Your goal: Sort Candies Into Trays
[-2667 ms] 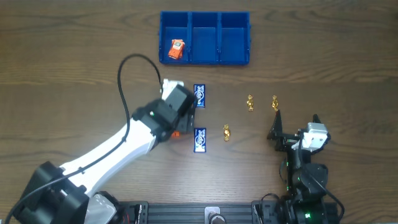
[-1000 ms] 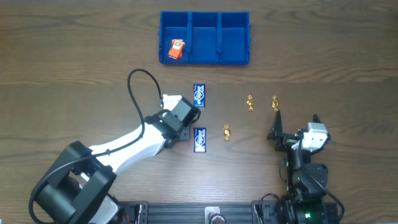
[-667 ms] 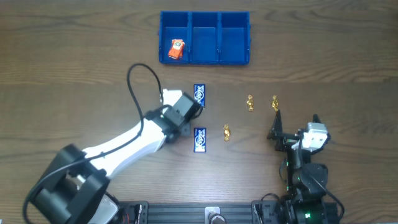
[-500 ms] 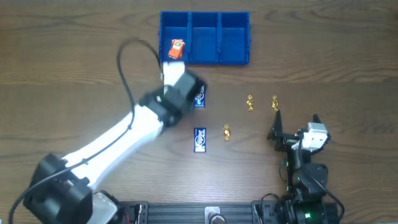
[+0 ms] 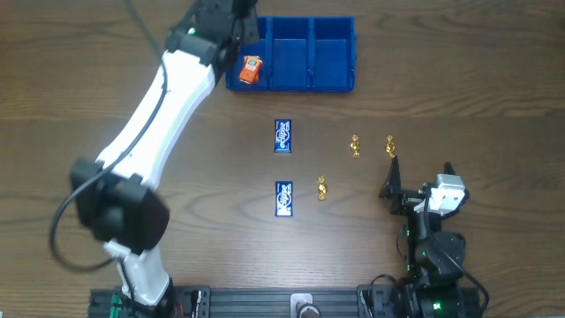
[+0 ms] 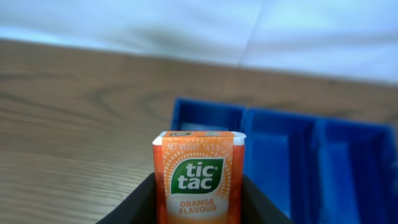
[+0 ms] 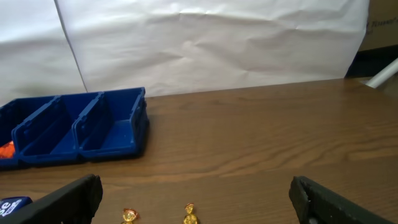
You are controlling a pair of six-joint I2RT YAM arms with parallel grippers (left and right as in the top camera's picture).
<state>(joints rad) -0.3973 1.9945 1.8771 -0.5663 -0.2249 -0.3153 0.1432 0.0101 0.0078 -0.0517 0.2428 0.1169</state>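
One orange candy box [image 6: 199, 177], pinched in left fingers [image 6: 140, 205], hangs by the blue plastic tray [image 5: 291, 87]. Next, release over its end bin [image 6: 208, 118]; right fingers [image 7: 74, 202] gape.

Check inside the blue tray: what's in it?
The blue tray holds one orange candy box in its left compartment; the middle and right compartments look bare. The left arm covers the left compartment's far corner.

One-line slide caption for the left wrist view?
Left gripper shut on an upright orange candy box, the blue three-compartment tray just beyond it on the wooden table.
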